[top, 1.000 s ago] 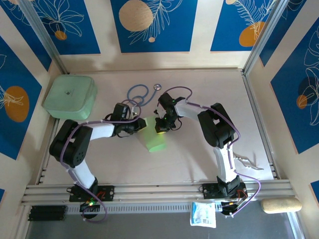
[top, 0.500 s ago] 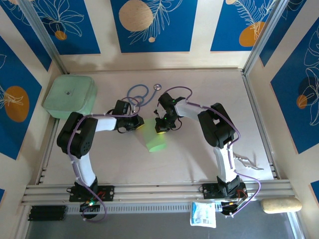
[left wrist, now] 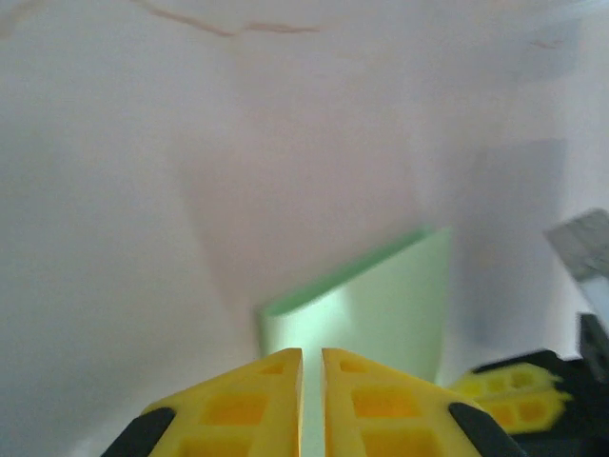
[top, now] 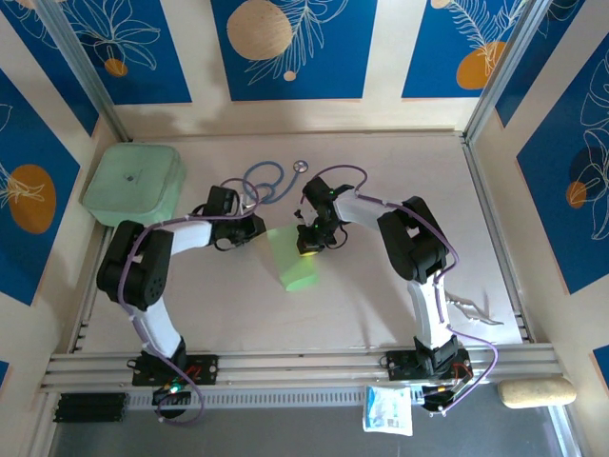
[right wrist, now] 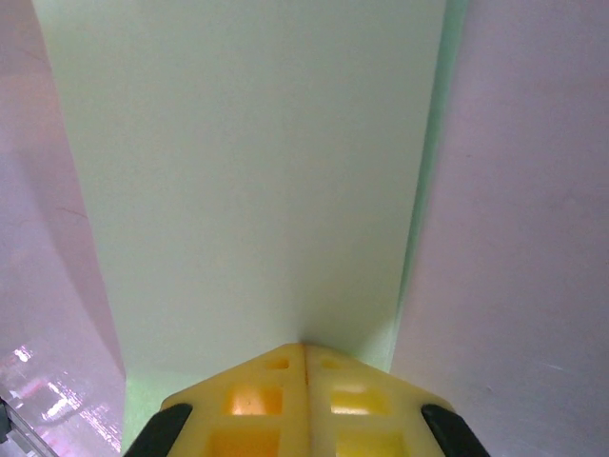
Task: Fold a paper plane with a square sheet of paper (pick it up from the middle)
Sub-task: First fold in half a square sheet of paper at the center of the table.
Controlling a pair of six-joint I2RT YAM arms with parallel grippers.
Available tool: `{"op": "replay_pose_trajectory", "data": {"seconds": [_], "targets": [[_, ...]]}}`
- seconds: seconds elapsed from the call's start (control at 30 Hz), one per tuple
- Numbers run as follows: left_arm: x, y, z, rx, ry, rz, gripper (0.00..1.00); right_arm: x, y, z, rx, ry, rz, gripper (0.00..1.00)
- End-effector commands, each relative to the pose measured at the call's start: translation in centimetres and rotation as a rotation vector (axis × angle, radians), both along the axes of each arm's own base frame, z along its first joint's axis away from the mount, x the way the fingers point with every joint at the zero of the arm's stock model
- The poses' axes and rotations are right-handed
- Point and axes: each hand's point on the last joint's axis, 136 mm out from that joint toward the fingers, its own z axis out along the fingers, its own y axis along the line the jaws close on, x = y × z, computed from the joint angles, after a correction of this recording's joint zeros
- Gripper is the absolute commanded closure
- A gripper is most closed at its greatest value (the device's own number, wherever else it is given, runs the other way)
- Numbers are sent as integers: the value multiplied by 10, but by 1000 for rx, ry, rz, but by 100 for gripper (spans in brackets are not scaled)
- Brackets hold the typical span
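Your pale wooden surface (top: 400,286) carries a thick mint-green box with rounded corners (top: 133,184) in its far left corner and a blue looped stethoscope (top: 265,178) towards the middle of the far edge. Neither is part of the job.

The thin pale green sheet of paper (top: 293,259) lies near the middle of the surface, a little nearer the near edge than the far one. From above it reads as a narrow oblong, not a square, so you can judge that at least one fold is in. It has no pointed nose, no visible centre crease and no wings, so most of the plane is left to make.

Your right end effector (right wrist: 304,346) has its jaws fully together. Its tips sit about midway along the right edge of the folded paper, and the sheet runs out flat ahead of them. You cannot tell from these views whether it pinches an edge or presses down on the fold.

Your left end effector (left wrist: 312,352) is drawn to a narrow slit with nothing gripped. It stands just off the paper's far left corner, pointing at it.
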Motion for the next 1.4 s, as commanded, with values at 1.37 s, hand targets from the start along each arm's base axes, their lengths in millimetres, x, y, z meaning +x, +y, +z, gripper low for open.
{"op": "replay_pose_trajectory", "data": {"seconds": [1.37], "targets": [[-25,-56,-18,-100,176,-72,87,-3,-37,-27,-156,50,186,100]]}}
